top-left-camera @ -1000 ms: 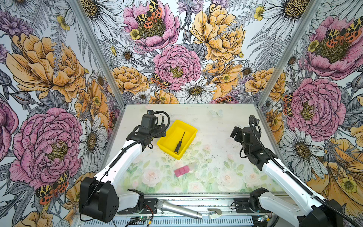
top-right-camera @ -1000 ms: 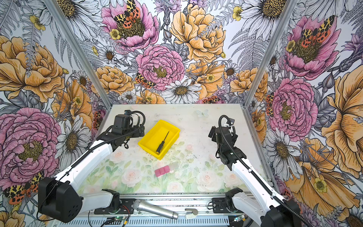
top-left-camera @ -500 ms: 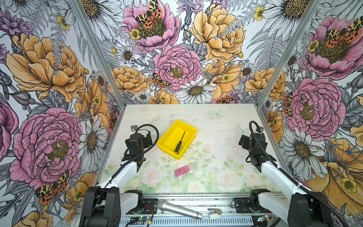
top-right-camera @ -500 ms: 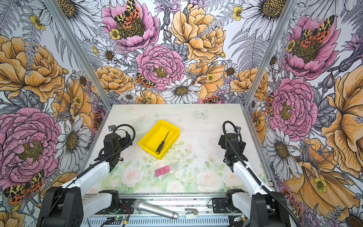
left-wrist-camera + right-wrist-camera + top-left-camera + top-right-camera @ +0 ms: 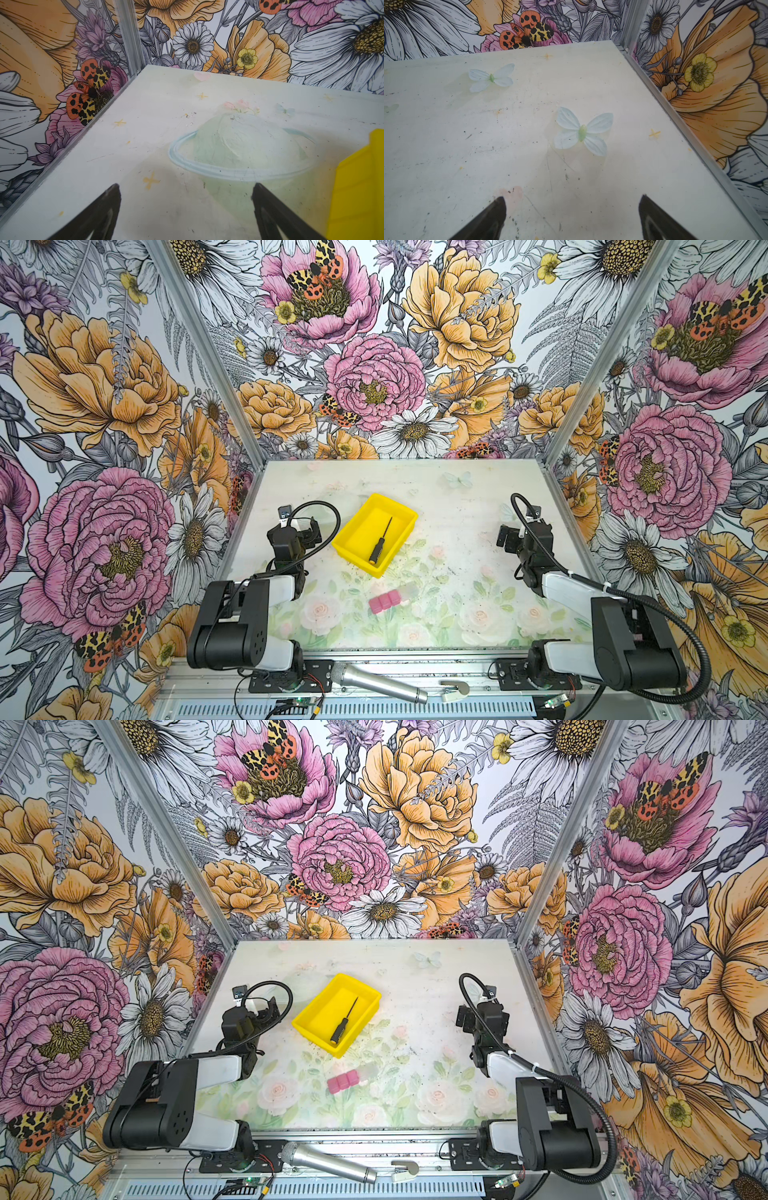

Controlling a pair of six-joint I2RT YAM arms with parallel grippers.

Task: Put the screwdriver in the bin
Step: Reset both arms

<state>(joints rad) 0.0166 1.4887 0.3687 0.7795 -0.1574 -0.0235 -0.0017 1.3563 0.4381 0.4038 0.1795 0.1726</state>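
Screwdriver (image 5: 380,541) lying in bin (image 5: 353,552), frame centre. Left hand (image 5: 186,187), right hand (image 5: 572,198) gaping wide, holding nothing. Risk: left hand, near bin, bumping it.

**Desk (image 5: 457,506), clearances taken from the bin (image 5: 360,526)**

- Above the bin: open, nothing overhead.
- Inside the bin: the screwdriver (image 5: 382,541) lies diagonally, with bare floor on both sides of it.
- Far side of the bin: a bare strip runs to the back wall.
- Right of the bin: a wide bare stretch ends at the right claw (image 5: 572,197), spread wide and empty, near the side wall.
- Left of the bin: a narrow lane is blocked by the left claw (image 5: 186,185), spread wide and empty.
- Near side of the bin: pink blocks (image 5: 385,599) lie close, leaving a passable gap.
- Beyond the blocks: a microphone (image 5: 376,682) lies on the front rail.
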